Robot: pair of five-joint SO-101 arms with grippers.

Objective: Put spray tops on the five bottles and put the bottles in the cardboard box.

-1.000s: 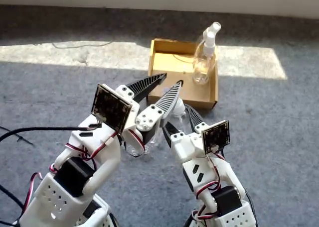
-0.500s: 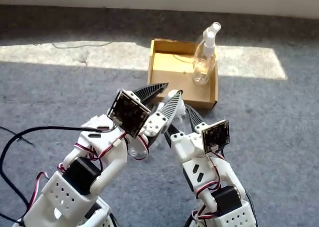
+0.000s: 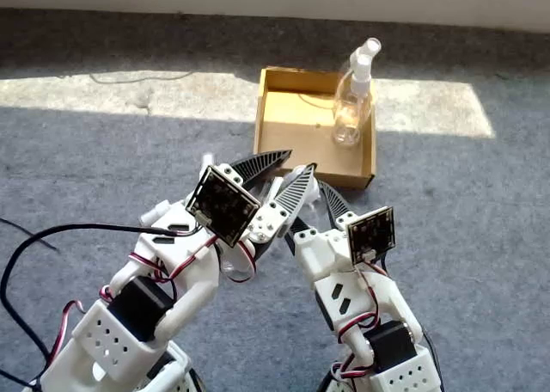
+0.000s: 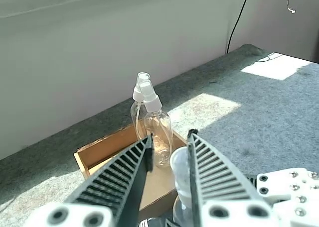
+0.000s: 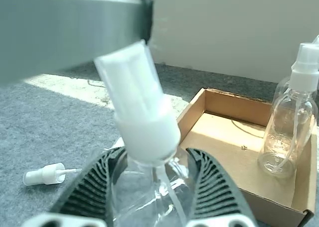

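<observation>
A: How far along are we?

B: The box (image 3: 296,125) sits on the carpet (image 3: 103,168) just beyond the arms. Two bottles (image 4: 158,132) stand together in one far corner of it, both capped. I'd call that two of five done.

A: And the third bottle (image 5: 149,199)?

B: It's upright in the right gripper (image 5: 154,155), fingers clamped on its shoulders, just short of the box's near wall.

A: Capped?

B: A top (image 5: 142,112) sits on its neck with the tube hanging inside. I can't tell whether it is fully seated.

A: What about the left gripper (image 4: 170,136)?

B: It's over that top with the fingers a narrow gap apart. One finger is against the top, but it isn't pinched from both sides as far as I can see.

A: So what's left?

B: My guess is to seat that top, set the bottle in the box, then cap and box two more. A spare top (image 5: 47,173) lies on the carpet off to one side.
</observation>
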